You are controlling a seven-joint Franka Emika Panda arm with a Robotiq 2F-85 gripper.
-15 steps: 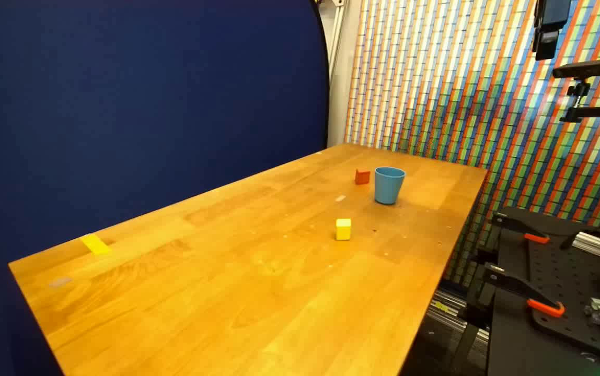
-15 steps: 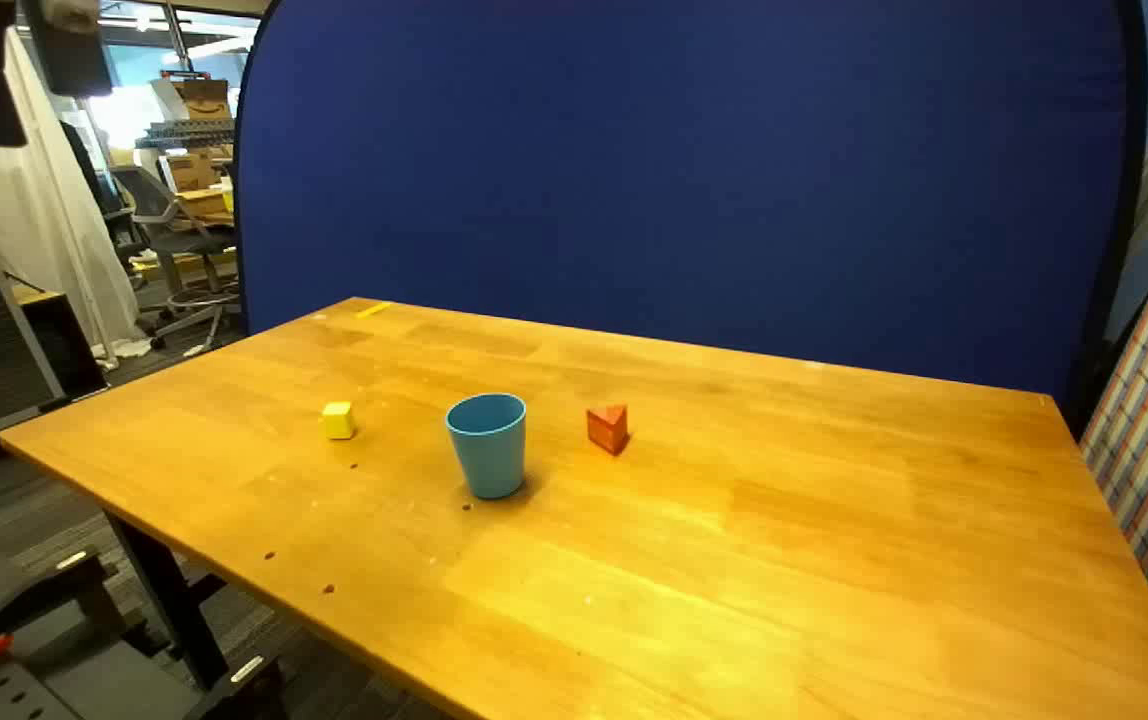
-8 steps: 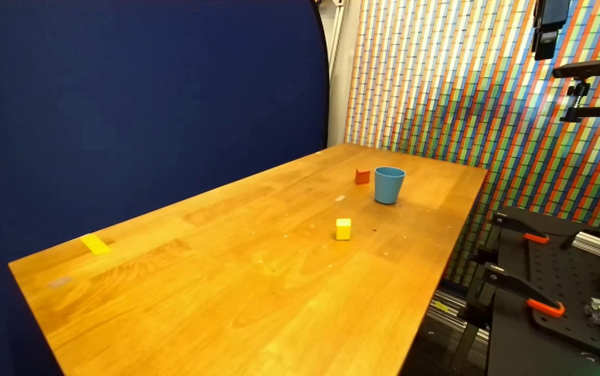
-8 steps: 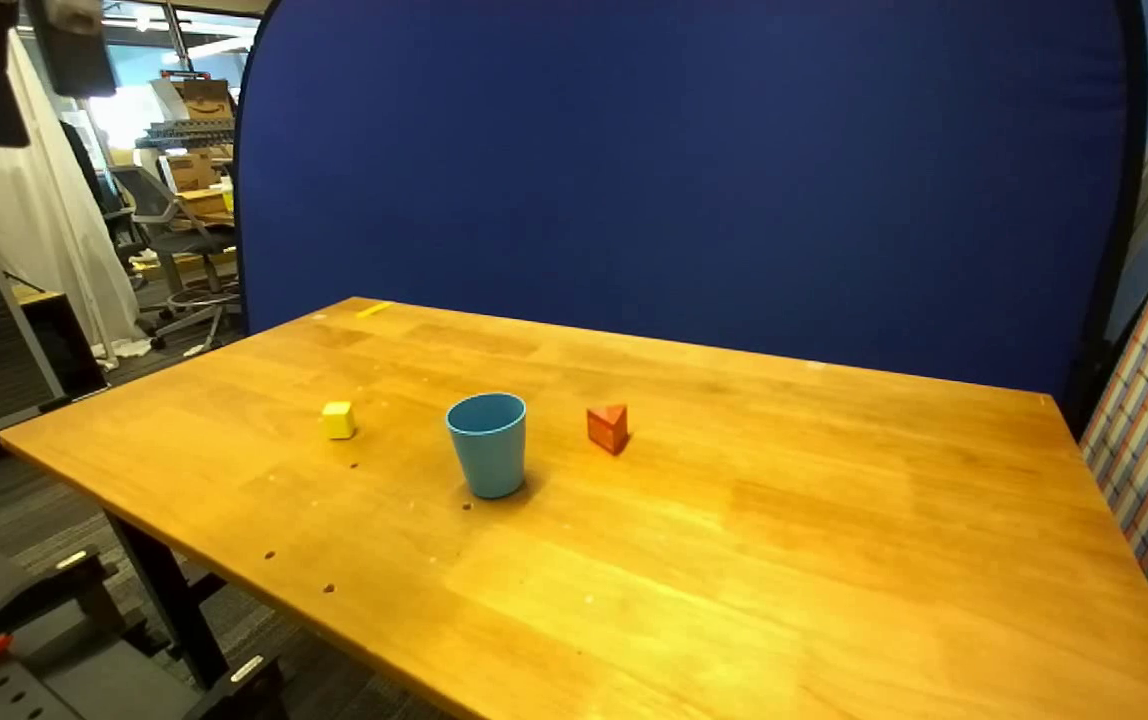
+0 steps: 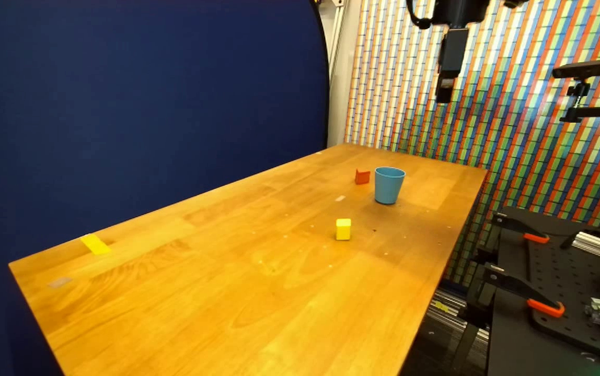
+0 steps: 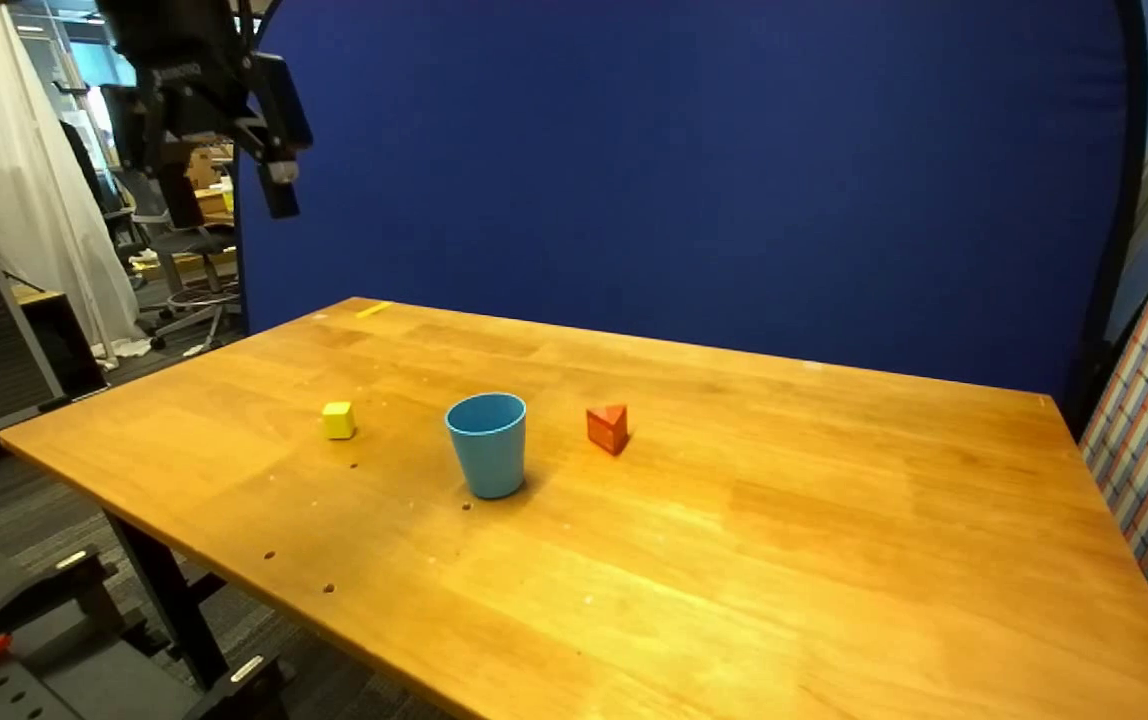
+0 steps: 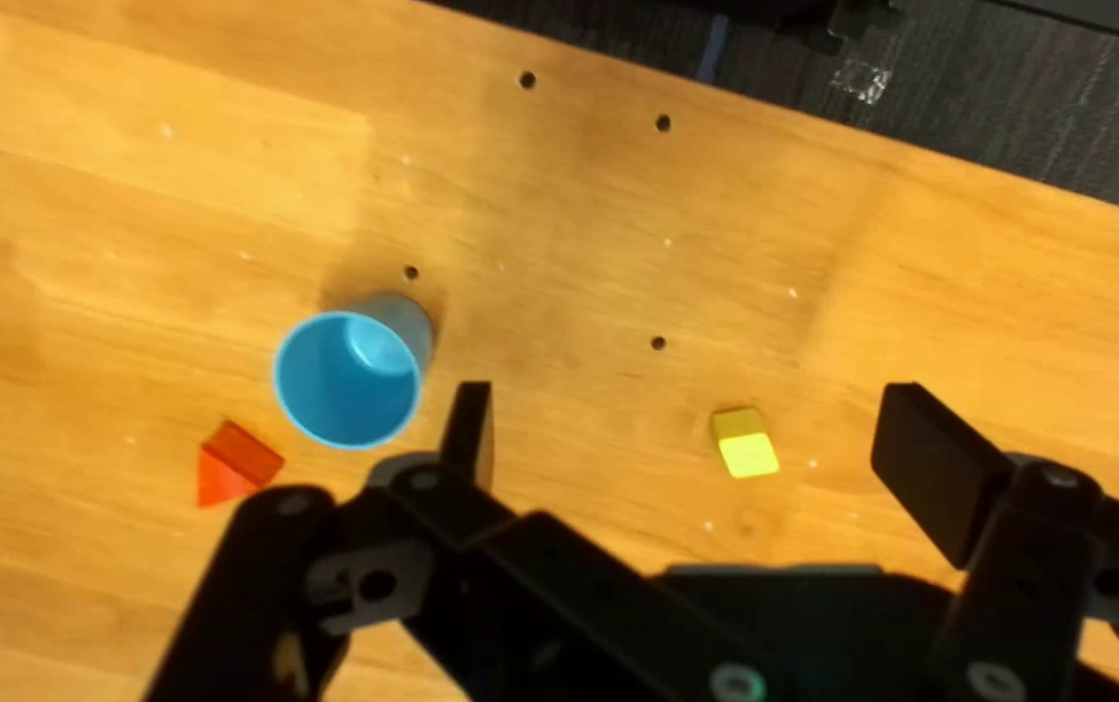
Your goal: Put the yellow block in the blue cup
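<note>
Two fingers [image 7: 940, 468] stand spread across the lower half of my wrist view, well above the table [image 7: 569, 244]. On it I see the yellow block [image 7: 745, 444] right of center, the blue cup [image 7: 355, 373] upright left of center, and the red block [image 7: 236, 463] near the cup, lower left.

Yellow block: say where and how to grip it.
I'd come straight down with the open claw and pinch two opposite upright faces of the yellow block. A cube, it sits flat on the table, separate from the blue cup. In the wrist view it looks askew to the claw, so a small turn may help.
</note>
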